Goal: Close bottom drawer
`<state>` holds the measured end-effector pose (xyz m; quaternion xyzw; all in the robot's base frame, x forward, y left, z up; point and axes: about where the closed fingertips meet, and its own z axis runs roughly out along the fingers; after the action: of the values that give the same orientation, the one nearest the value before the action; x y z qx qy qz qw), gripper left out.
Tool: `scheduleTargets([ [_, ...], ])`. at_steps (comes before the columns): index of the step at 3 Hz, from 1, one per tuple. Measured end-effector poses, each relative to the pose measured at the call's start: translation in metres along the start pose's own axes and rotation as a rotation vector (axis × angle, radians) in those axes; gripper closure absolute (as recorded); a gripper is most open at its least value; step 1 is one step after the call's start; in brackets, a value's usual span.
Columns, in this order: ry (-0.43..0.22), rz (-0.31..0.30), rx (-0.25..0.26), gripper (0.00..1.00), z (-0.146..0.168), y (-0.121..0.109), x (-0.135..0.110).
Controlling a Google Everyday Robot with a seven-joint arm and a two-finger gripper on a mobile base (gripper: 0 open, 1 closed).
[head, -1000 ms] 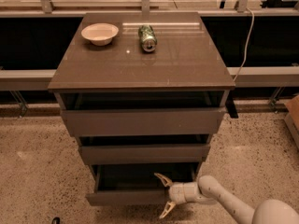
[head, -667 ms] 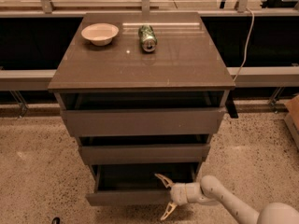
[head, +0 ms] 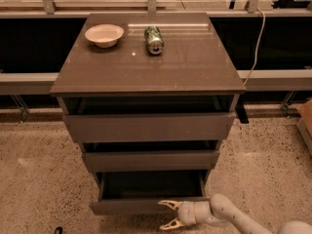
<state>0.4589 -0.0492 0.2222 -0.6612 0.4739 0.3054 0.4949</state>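
The bottom drawer (head: 127, 206) is pulled out of the grey-brown cabinet, its slim flat front panel near the lower edge and its dark shallow box open above it. My gripper (head: 165, 213) is at the right part of that front panel, fingers spread apart, one fingertip (head: 162, 203) at the panel's top edge and the other below it. The white arm reaches in from the lower right. The gripper holds nothing.
The middle drawer (head: 150, 160) and the top drawer (head: 148, 126) are each slightly open. A white bowl (head: 104, 34) and a green can (head: 154, 39) lying on its side rest on the cabinet top (head: 185, 67). A cable (head: 257, 38) hangs at the right. Speckled floor surrounds the cabinet.
The gripper has moved toward the picture's lower edge, its fingers partly closing. The drawer stands as far out as before.
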Motion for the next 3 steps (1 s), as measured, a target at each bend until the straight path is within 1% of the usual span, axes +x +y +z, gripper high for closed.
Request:
scheduleTargets([
  [1,-0.003,0.059,0.004,0.62,0.003,0.02,0.008],
  [2,0.001,0.128,-0.017,0.85,0.008,0.031,0.022],
  [3,-0.002,0.128,-0.018,1.0,0.01,0.032,0.021],
])
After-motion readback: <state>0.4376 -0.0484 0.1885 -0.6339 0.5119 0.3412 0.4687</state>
